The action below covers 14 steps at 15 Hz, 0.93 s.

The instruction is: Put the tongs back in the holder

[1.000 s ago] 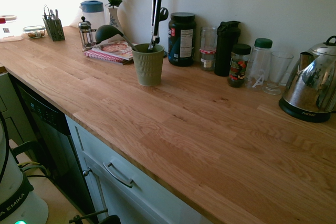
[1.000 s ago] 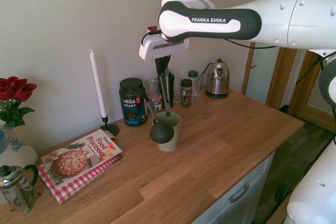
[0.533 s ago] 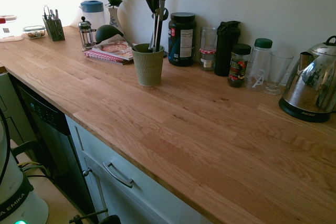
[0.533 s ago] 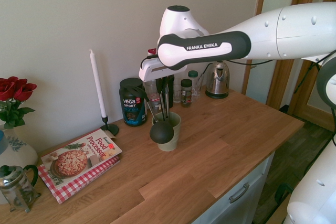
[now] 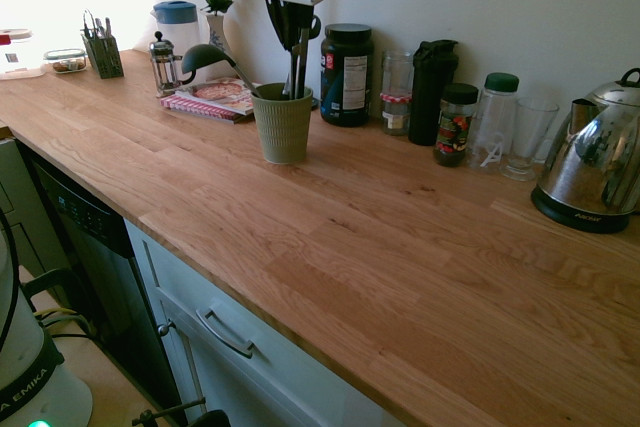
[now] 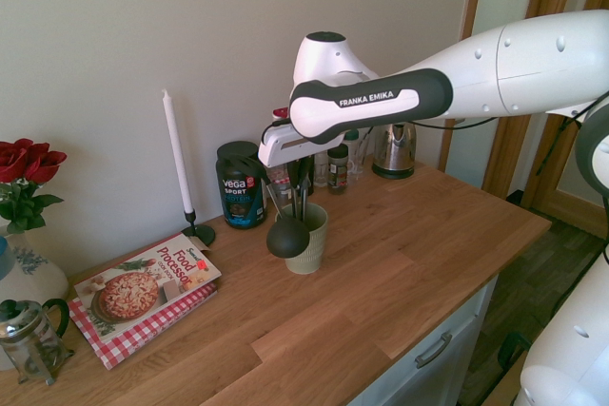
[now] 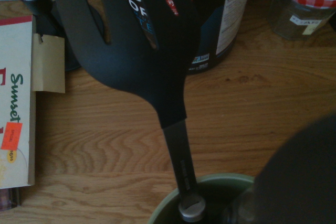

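1. I have the gripper (image 5: 291, 22) above the holder (image 5: 283, 132), its fingers pinched on the upper part of the tongs (image 5: 303, 62).
2. The tongs hang close to upright beneath the gripper. Their lower end is down inside the holder's mouth; I can't see whether it touches the bottom.
3. The holder stands upright on the counter (image 5: 350, 237), directly under the gripper. The black ladle (image 6: 287, 237) leans out over its rim, below the gripper, and a black serving fork (image 7: 131, 56) rises from it right beside my grip.
4. Behind the gripper, towards the wall, is the black tub (image 5: 347, 82), well clear of the holder's rim.
5. By my reckoning the job is nearly done: the tongs are picked up, lined up and put in. What's left is to ease them down if they have room, let go, and lift the gripper straight away.
6. I'd watch the fork and ladle as I open up; a finger could nudge either one, or drag the tongs back out.
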Tool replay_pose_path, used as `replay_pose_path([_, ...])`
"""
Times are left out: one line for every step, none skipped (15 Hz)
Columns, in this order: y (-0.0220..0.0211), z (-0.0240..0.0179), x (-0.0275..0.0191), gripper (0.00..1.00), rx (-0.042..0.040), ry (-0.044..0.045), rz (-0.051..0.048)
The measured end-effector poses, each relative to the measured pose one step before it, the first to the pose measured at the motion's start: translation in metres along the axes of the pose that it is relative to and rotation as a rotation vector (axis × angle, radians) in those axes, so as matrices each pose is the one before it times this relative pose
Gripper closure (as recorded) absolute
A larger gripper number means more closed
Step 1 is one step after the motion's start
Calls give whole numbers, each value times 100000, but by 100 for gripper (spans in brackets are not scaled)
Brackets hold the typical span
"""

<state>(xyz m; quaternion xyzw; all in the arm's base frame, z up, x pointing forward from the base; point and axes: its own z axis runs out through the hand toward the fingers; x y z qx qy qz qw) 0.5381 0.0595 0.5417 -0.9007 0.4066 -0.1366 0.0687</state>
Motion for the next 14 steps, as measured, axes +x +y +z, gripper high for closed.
replay_pose_path([6, -127, -22, 0, 199, 0, -93])
replay_pose_path([23, -260, -35, 0, 240, 183, -165])
replay_pose_path([73, -401, -69, 0, 83, 153, -341])
replay_pose_path([213, -666, -168, 0, -497, -204, -513])
replay_pose_path([481, -1030, -245, 0, -1978, -401, -436])
replay_pose_path([865, -1201, -289, 0, -4479, -719, -355])
replay_pose_path([1133, -1016, -323, 0, -5114, -1778, -255])
replay_pose_path([1147, -606, -115, 0, -3108, -1973, -2448])
replay_pose_path([1110, -14, 166, 0, -1417, -1280, -4356])
replay_pose_path([1209, 590, 129, 0, -1290, -1463, -3759])
replay_pose_path([1296, 929, -74, 0, -1304, -1591, -2710])
replay_pose_path([1384, 1184, -546, 0, -1507, -1828, -1903])
replay_pose_path([1221, 1151, -858, 0, -1241, -1484, -1219])
replay_pose_path([1131, 963, -992, 0, -534, -940, -932])
